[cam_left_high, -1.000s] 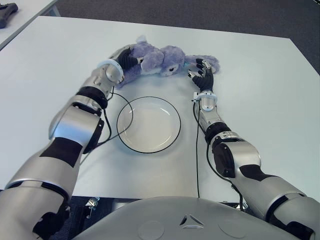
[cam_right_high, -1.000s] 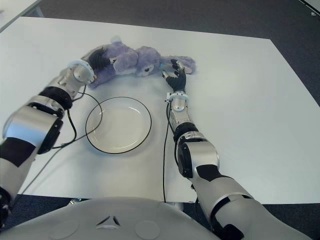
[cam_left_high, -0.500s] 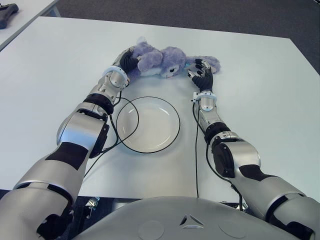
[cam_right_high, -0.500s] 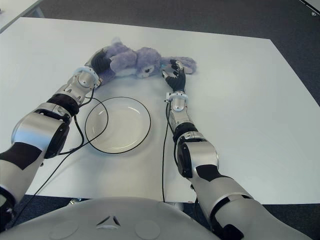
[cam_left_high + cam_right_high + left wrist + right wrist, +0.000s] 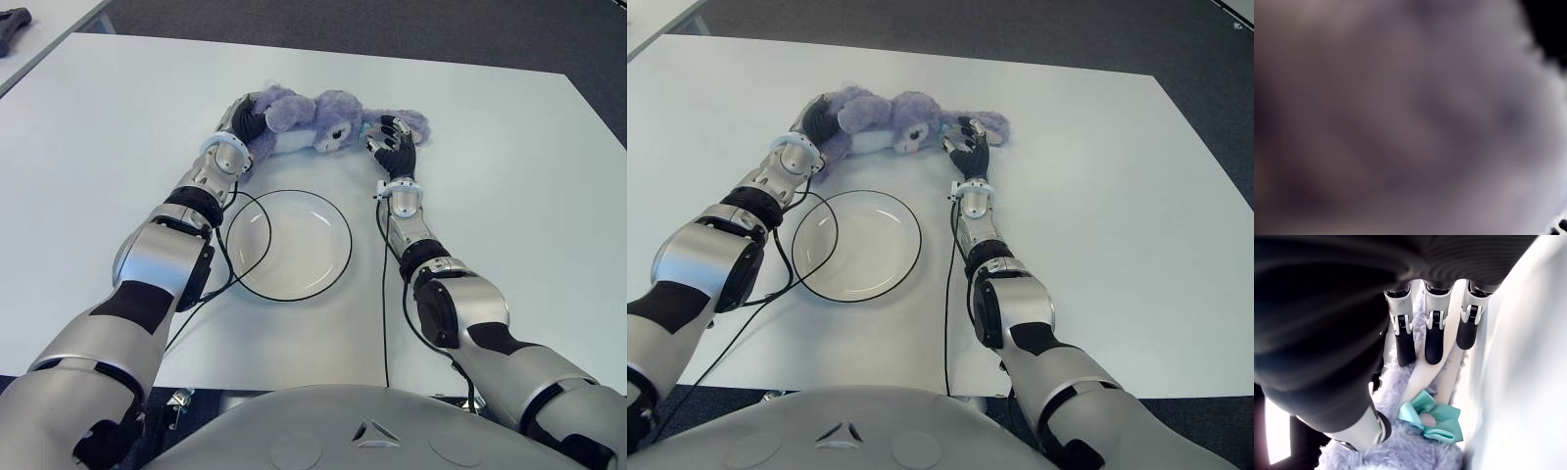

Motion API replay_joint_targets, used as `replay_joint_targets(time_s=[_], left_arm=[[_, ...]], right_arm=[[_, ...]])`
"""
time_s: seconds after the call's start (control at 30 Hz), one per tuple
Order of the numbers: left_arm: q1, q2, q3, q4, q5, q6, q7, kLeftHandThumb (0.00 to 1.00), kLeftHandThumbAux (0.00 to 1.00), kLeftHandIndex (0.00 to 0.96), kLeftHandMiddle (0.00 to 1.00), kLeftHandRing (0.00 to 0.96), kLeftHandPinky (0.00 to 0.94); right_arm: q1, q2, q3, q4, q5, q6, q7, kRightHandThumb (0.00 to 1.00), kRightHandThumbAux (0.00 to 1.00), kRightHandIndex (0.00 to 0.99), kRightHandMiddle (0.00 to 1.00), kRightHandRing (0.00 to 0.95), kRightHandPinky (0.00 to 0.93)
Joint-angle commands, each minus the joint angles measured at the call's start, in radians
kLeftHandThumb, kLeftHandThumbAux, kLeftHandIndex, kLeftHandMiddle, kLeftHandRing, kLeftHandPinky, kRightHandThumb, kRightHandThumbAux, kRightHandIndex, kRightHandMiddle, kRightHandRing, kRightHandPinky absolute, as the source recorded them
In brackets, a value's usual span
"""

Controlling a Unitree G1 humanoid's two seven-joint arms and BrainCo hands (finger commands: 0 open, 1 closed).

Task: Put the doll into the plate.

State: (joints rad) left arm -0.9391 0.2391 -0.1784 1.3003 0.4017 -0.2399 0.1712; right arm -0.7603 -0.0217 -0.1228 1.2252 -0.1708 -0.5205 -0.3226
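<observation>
Doll [image 5: 318, 116] first: a soft lavender plush with a paler belly and a little teal bow [image 5: 1434, 422] near its neck, lying on its side across the far part of the white table [image 5: 509, 176], just beyond the plate [image 5: 288, 244]. It's not in the plate; the clear dish with its dark rim sits bare, nearer the robot.

Both arms are stretched out to it. Left hand [image 5: 245, 119] is on the doll's body end, dark fingers wrapped into the fur, about half closed around it and still closing; its wrist camera is filled with nothing but purple fuzz. Right hand [image 5: 394, 145] is at the other end, by the head and ear, fingers [image 5: 1433, 342] curved over the plush and touching it, with the thumb down beside the bow. That looks like a loose cupping hold rather than a tight squeeze.

Black cables trail from both wrists, one crossing the plate's left edge.
</observation>
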Motion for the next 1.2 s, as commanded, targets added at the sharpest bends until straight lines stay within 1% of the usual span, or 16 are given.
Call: replay_joint_targets(time_s=[0.03,0.1,0.17,0.3,0.37,0.5,0.7,0.83,1.03,1.2], left_arm=[[0.108,-0.043,0.017,0.066,-0.020,0.102,-0.026,0.691,0.482,0.677,0.781,0.765,0.680],[0.108,-0.045,0.028,0.066,-0.027,0.113,-0.020,0.701,0.492,0.686,0.787,0.773,0.698],[0.107,-0.050,0.049,0.066,-0.045,0.135,-0.007,0.828,0.593,0.738,0.819,0.806,0.809],[0.104,-0.057,0.080,0.066,-0.068,0.174,0.016,0.882,0.630,0.771,0.837,0.820,0.858],[0.103,-0.061,0.096,0.066,-0.079,0.193,0.036,0.905,0.641,0.788,0.849,0.837,0.883],[0.103,-0.064,0.111,0.064,-0.084,0.210,0.073,0.931,0.654,0.804,0.858,0.855,0.885],[0.087,-0.065,0.116,0.057,-0.081,0.219,0.106,0.947,0.658,0.812,0.862,0.861,0.880],[0.071,-0.043,0.112,0.042,-0.077,0.203,0.120,0.956,0.656,0.814,0.862,0.860,0.874],[0.071,-0.016,0.094,0.032,-0.059,0.168,0.120,0.958,0.653,0.809,0.861,0.857,0.870],[0.063,0.000,0.081,0.029,-0.051,0.162,0.119,0.961,0.650,0.810,0.863,0.857,0.869]], right_arm=[[0.208,0.032,-0.008,0.134,0.007,0.110,0.016,0.410,0.881,0.225,0.213,0.165,0.134],[0.209,0.032,-0.008,0.133,0.007,0.108,0.016,0.412,0.881,0.224,0.213,0.166,0.133],[0.209,0.032,-0.009,0.133,0.007,0.107,0.017,0.422,0.887,0.225,0.220,0.171,0.137],[0.209,0.031,-0.011,0.133,0.008,0.106,0.018,0.433,0.889,0.231,0.227,0.177,0.142],[0.210,0.032,-0.012,0.133,0.008,0.103,0.017,0.460,0.885,0.238,0.232,0.181,0.145],[0.211,0.033,-0.014,0.133,0.008,0.102,0.016,0.488,0.884,0.248,0.236,0.179,0.135],[0.210,0.034,-0.015,0.133,0.010,0.109,0.019,0.481,0.875,0.248,0.228,0.172,0.136],[0.210,0.035,-0.015,0.133,0.010,0.110,0.022,0.469,0.872,0.249,0.223,0.168,0.134],[0.209,0.035,-0.014,0.134,0.008,0.112,0.022,0.452,0.876,0.245,0.217,0.160,0.122],[0.208,0.037,-0.013,0.134,0.006,0.113,0.016,0.452,0.881,0.250,0.220,0.162,0.122]])
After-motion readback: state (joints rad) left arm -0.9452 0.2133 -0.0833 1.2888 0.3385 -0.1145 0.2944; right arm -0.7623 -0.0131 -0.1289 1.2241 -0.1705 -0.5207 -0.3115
